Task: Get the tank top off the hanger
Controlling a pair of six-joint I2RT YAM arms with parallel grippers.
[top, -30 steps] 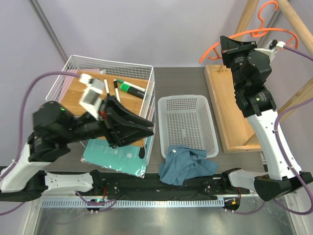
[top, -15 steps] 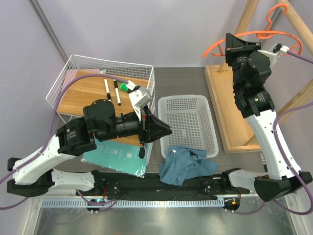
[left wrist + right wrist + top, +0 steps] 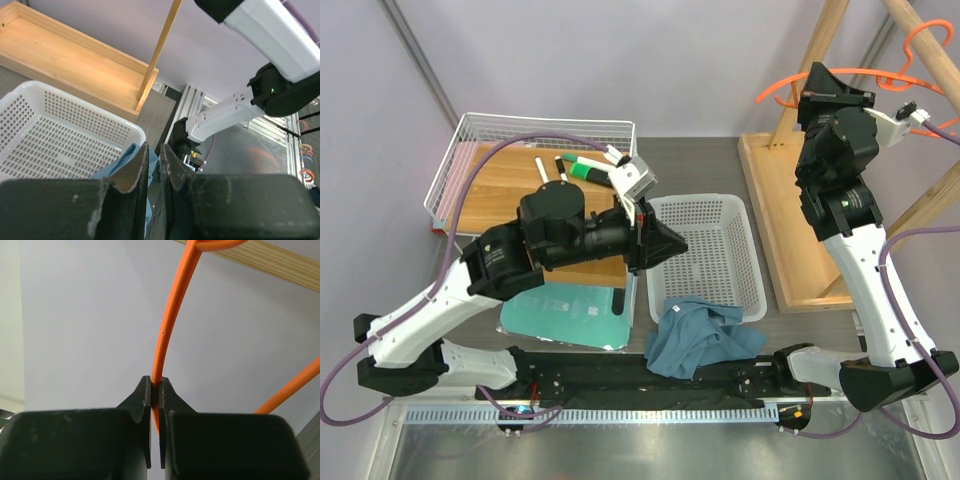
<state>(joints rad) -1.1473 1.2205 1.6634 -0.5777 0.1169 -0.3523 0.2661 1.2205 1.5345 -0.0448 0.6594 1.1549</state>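
The teal-blue tank top (image 3: 700,335) lies crumpled on the table against the near edge of the white basket (image 3: 705,215), off the hanger. A bit of it shows in the left wrist view (image 3: 125,155). The orange hanger (image 3: 790,85) is bare and held high at the back right, its hook (image 3: 925,40) by the wooden rail. My right gripper (image 3: 832,88) is shut on the hanger's thin bar (image 3: 172,325). My left gripper (image 3: 672,245) is shut and empty, hovering over the basket's left rim (image 3: 60,135), above and left of the tank top.
A wire basket (image 3: 540,130) with a wooden board and markers stands at the back left. A mint-green mat (image 3: 570,315) lies in front of it. A wooden tray (image 3: 790,220) and the wooden rack posts (image 3: 820,50) stand on the right.
My left arm has swung right and forward, bringing its gripper over the white basket's left rim. My right gripper has carried the hanger up and to the right toward the rail.
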